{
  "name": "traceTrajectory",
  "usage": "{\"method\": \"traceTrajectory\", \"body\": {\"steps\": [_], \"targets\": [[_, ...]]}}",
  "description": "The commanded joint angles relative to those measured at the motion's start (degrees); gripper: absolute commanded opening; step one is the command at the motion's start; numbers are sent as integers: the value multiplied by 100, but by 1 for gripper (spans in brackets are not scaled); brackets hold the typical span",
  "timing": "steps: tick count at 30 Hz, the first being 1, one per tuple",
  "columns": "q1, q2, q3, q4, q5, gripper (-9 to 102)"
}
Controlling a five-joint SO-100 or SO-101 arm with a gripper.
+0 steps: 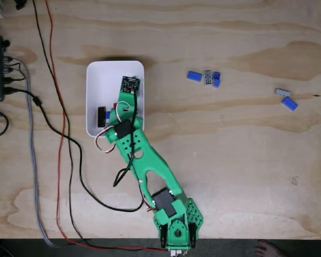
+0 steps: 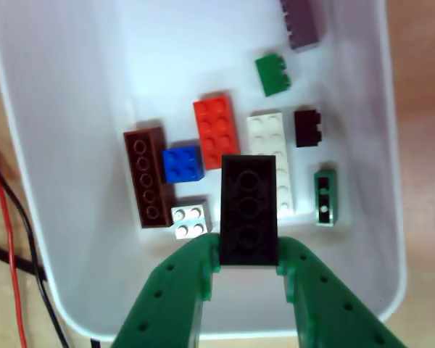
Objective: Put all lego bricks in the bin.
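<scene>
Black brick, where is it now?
In the other view, the black brick sits between the gripper fingers, over the bin, beside the white brick.

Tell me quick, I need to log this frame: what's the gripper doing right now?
Gripper: closed on a black brick, held over the white bin.

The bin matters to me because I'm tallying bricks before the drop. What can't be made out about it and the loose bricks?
- Fixed view: the green arm covers the right part of the bin, hiding most bricks inside.
- Other view: the black brick in the gripper overlaps the white brick; the purple brick is cut by the top edge.
- Fixed view: the loose bricks are too small to count studs.
</scene>
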Motion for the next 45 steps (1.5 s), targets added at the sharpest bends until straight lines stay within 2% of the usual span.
{"method": "traceTrajectory", "body": {"steps": [1,5,7,11,14,19,25,28,34,45], "targets": [[-290,0,-817,158,185,8],[589,492,-703,-9,352,31],[1424,888,-510,-308,246,34],[3305,1336,598,-1617,-431,38],[4280,1336,1468,-2338,-1213,36],[6302,633,2610,-4430,-2522,32],[7049,-712,2487,-6275,-3182,30],[7181,-1450,1916,-6469,-3164,30],[7392,-2663,782,-6205,-3094,30],[7752,-3797,-360,-6144,-3155,29]]}}
